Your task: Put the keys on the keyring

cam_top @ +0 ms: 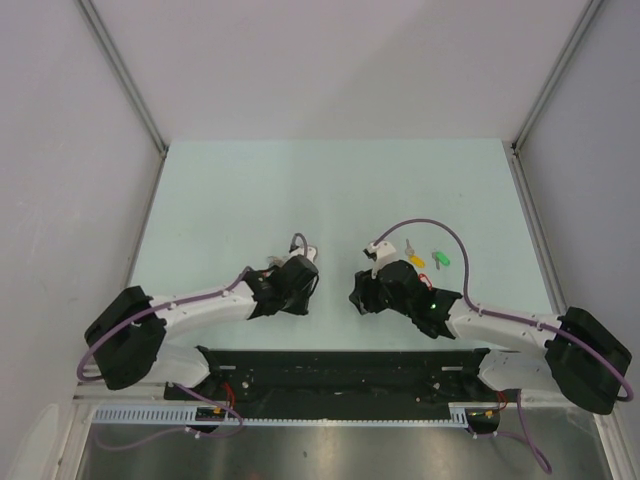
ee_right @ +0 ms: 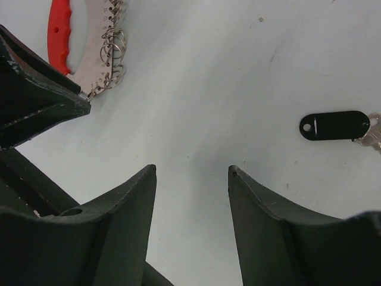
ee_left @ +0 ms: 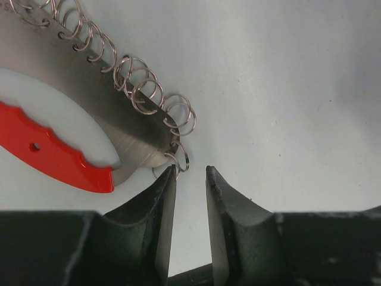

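The keyring lies flat on the table, with its red plastic arc (ee_left: 53, 156) and its silver row of small rings (ee_left: 143, 89). It also shows in the right wrist view (ee_right: 89, 42). My left gripper (ee_left: 191, 170) is open with a narrow gap. Its left fingertip (ee_left: 168, 179) touches the end ring and nothing is between the jaws. My right gripper (ee_right: 192, 170) is open and empty over bare table, facing the left one. The black key (ee_right: 332, 126) lies to its right. The yellow key (cam_top: 418, 260) and green key (cam_top: 441, 260) lie beyond the right arm. The red key is partly visible.
In the top view the two grippers (cam_top: 312, 285) (cam_top: 358, 292) face each other with a gap between them and hide the keyring. Grey walls enclose the table (cam_top: 300, 190) at the back and sides. A black rail (cam_top: 340, 365) runs along the near edge.
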